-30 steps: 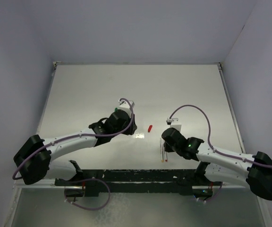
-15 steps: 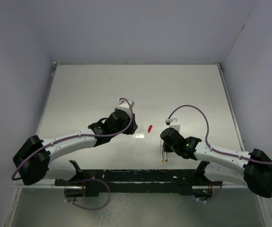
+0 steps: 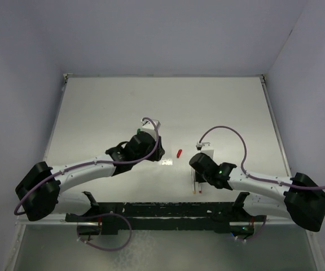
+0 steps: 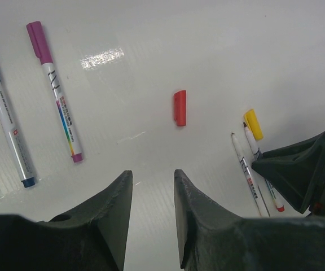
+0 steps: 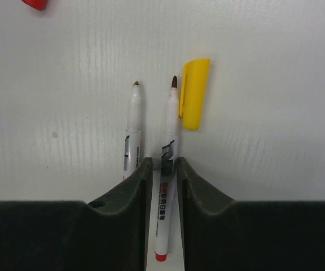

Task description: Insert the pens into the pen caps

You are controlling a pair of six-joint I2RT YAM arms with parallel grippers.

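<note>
- R side: right gripper (image 5: 164,166) is low over the table (image 5: 275,56), fingers narrow, straddling the barrel of an uncapped pen (image 5: 168,135) w/ a red end plug. A sliver of table shows beside the barrel, so can't tell if the pads actually bite.
- Second pen (image 5: 132,130), also uncapped, lies parallel just left of it, close but apart. Yellow cap (image 5: 194,93) sits just beside the straddled pen's tip, on its right.
- L side: left gripper (image 4: 151,180) hovers, fingers a modest gap apart, nothing between them. Red cap (image 4: 179,108) lies ahead of it on bare table, well apart from the pens.
- Magenta pen (image 4: 55,93) + blue pen (image 4: 7,118) lie capped, far left in left wrist view.
- Step, imo: pick up the red-plug pen. The plug colour suggests it pairs w/ the red cap, not the yellow one next to it.
- Doing it well: close square on the barrel w/ pen centred so it doesn't roll or skew. Lift straight up, since sideways drag would nudge the yellow cap or the neighbour pen.
- Grip sits back on the barrel, so the tip end is free for insertion. Good.
- L should take the red cap by its closed end, mouth unblocked. Can't tell from here which end that is.
</note>
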